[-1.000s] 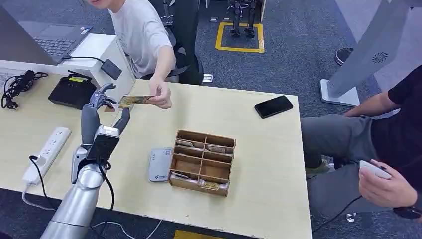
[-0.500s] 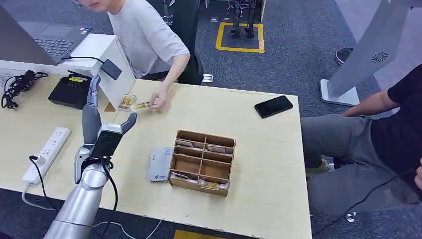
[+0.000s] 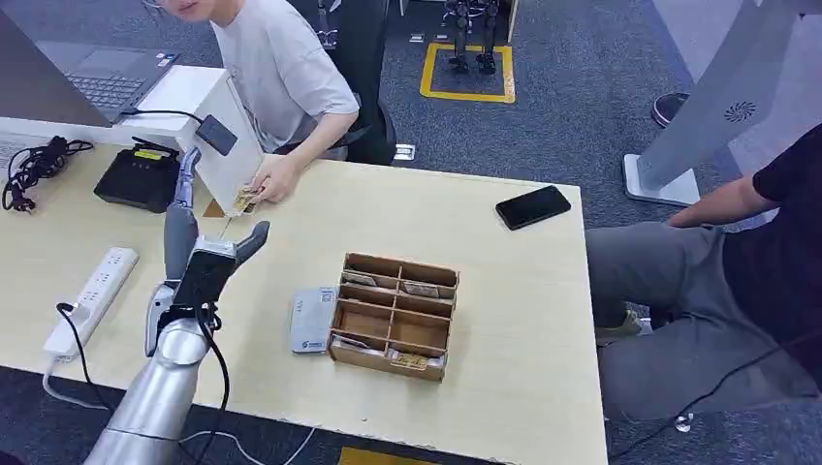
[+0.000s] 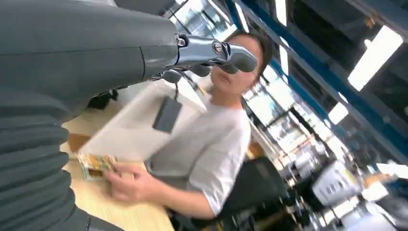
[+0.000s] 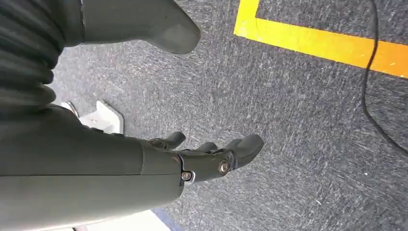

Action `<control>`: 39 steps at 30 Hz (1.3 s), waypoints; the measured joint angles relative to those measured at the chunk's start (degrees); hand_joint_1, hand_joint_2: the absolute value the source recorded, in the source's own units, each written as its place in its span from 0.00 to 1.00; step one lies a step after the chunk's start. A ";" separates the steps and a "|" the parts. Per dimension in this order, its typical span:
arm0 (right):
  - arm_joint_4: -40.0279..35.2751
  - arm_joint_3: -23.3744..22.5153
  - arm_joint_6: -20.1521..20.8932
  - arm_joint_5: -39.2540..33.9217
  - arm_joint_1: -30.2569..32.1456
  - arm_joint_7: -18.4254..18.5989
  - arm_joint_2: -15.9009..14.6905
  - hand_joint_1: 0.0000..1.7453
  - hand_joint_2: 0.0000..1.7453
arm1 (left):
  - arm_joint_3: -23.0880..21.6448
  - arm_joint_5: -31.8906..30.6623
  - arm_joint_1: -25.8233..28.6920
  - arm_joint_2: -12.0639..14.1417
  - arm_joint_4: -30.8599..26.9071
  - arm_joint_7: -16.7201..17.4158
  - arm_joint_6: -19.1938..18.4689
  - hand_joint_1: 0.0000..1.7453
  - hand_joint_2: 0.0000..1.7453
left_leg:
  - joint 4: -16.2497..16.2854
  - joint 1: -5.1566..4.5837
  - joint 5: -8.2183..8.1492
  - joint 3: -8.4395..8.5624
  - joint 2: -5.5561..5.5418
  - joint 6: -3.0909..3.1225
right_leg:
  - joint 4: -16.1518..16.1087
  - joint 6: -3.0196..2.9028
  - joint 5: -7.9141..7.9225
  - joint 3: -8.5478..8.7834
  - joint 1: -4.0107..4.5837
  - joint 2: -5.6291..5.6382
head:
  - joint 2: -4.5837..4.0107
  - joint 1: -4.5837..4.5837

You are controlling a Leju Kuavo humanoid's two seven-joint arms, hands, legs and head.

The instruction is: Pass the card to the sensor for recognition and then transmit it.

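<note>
Head view – left robot hand (image 3: 199, 247): raised over the desk (image 3: 504, 291), fingers spread, holding nothing.
Head view – card (image 3: 244, 201): in the person's hand (image 3: 271, 179), at the foot of the white box (image 3: 208, 121), just beyond the robot hand's fingertips and not touching them.
Head view – sensor: judged to be the small grey reader (image 3: 312, 320) lying beside the wooden organiser (image 3: 393, 315); nothing rests on it.
Head view – progress: card is with the person, so the handover appears done; whether recognition took place cannot be told.
Left wrist view – left robot hand (image 4: 144, 53): fingers extended, released, no card in them.
Left wrist view – card (image 4: 96, 164): under the person's hand (image 4: 127, 183) on the desk, apart from the robot hand.
Right wrist view – right robot hand (image 5: 202, 156): hanging over grey floor (image 5: 298, 125), fingers loosely apart, empty.
Remaining: judged little; withdrawal of the left arm.
</note>
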 joint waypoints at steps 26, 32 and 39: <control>1.11 -0.39 -0.15 -4.96 0.98 -2.36 -0.33 0.00 1.00 | -2.18 -8.20 28.65 13.96 -26.55 -11.89 -5.39 0.00 1.00 | -0.05 0.01 -0.32 0.10 0.19 -0.04 | 0.01 -0.04 -0.22 0.08 0.00 0.18 | 0.00 -0.04; 1.11 -0.35 0.13 -5.22 0.93 -1.83 -0.33 0.00 1.00 | -2.21 -21.94 29.49 15.02 -26.31 -6.50 -0.16 0.00 1.00 | -0.05 0.02 -0.32 0.10 0.20 -0.04 | 0.01 -0.05 -0.23 0.06 0.00 0.19 | 0.00 -0.02; 1.11 -0.05 0.15 -5.77 0.68 -1.33 -0.33 0.00 1.00 | -5.01 -34.17 29.84 18.79 -21.58 0.41 8.40 0.00 1.00 | -0.05 0.02 -0.32 0.09 0.21 -0.04 | 0.01 -0.05 -0.23 0.05 0.01 0.18 | 0.00 -0.02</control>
